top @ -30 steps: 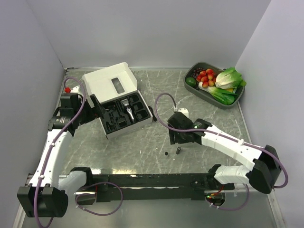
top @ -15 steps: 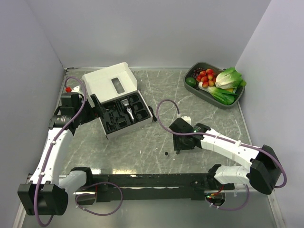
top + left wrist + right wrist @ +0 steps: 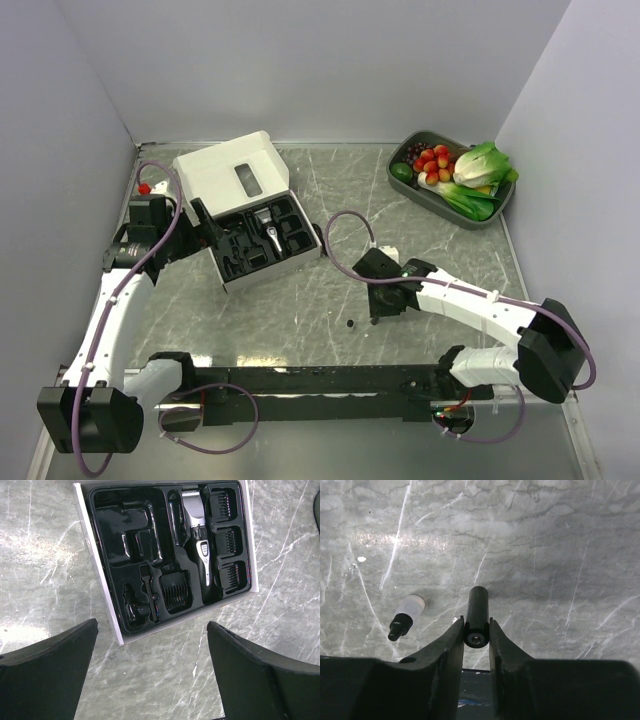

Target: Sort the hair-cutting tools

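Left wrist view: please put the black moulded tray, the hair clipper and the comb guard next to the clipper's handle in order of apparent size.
1. black moulded tray
2. hair clipper
3. comb guard
All three lie at about the same distance from the camera, so nearness does not distort this order.

My left tool (image 3: 152,625) hangs wide open, facing down; my right tool (image 3: 477,630), held low, pinches a black bit (image 3: 478,605).

Bright overhead glare on table (image 3: 395,540)
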Controlling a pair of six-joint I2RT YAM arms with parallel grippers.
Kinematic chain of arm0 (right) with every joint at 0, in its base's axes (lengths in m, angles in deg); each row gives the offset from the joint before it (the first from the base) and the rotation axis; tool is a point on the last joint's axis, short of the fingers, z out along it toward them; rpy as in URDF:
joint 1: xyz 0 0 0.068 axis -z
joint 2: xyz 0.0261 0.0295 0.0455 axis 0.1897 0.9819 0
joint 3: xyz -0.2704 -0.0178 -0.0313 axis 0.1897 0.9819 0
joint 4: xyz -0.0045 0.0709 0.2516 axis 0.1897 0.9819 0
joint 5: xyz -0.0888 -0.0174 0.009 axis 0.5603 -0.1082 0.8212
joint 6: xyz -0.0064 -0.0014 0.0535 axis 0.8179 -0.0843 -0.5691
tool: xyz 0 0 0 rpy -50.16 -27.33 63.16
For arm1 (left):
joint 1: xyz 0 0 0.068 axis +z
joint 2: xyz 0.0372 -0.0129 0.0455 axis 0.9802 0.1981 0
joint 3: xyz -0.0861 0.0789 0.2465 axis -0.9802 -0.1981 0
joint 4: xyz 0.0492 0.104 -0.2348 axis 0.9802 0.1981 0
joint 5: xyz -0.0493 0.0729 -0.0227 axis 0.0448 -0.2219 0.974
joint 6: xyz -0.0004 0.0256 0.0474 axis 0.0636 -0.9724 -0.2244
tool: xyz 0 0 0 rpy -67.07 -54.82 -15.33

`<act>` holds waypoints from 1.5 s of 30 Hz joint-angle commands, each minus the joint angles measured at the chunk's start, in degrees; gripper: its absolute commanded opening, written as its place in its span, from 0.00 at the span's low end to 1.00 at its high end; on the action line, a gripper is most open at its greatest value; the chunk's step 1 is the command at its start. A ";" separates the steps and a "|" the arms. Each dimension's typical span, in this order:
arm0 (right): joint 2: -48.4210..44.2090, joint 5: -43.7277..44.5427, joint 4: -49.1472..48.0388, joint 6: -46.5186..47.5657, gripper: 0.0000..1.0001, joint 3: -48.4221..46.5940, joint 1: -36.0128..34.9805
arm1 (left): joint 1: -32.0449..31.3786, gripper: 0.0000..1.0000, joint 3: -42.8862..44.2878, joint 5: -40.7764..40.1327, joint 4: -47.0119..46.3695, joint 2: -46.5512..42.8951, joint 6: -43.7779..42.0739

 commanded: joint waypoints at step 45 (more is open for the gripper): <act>15.98 -61.54 2.77 22.37 0.13 -55.95 4.27 | -6.54 0.99 -2.23 65.86 -27.92 -6.25 4.09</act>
